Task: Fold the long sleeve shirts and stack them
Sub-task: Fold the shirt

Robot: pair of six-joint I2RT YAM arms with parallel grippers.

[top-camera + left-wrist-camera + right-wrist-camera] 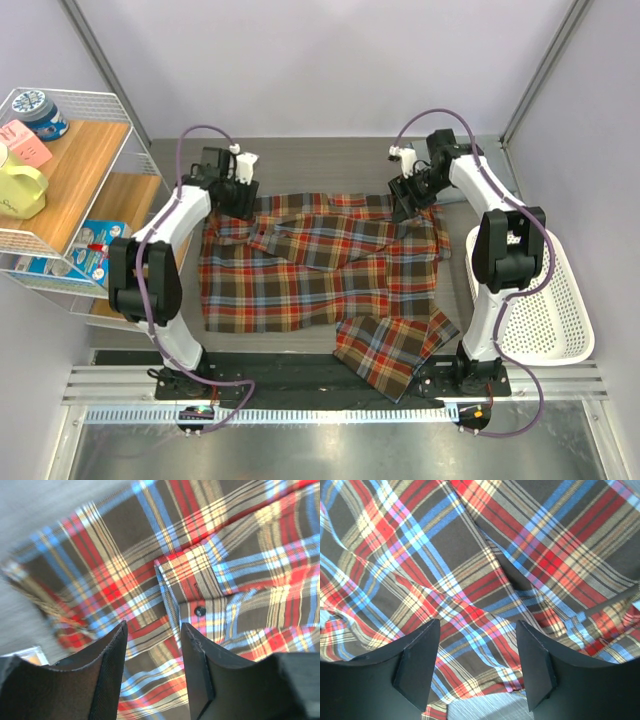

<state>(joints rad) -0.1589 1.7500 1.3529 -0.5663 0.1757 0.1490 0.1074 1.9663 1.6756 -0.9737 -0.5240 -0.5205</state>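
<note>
A red, brown, blue and yellow plaid long sleeve shirt (310, 265) lies spread across the table, partly folded, with one part (390, 355) reaching over the near edge. My left gripper (240, 205) hovers over the shirt's far left corner. It is open, with only plaid cloth (150, 580) and a dark button (200, 611) below its fingers (107, 670). My right gripper (407, 205) is over the far right corner, also open. Between its fingers (417, 665) I see creased plaid cloth (480, 595) and a strip of light blue-grey cloth at the plaid cloth's edge.
A white mesh basket (575, 300) stands at the right beside the right arm. A wire shelf (60, 170) with a yellow mug, tins and packets stands at the left. Grey table (320, 165) runs along the back wall, with a folded grey cloth at its right end.
</note>
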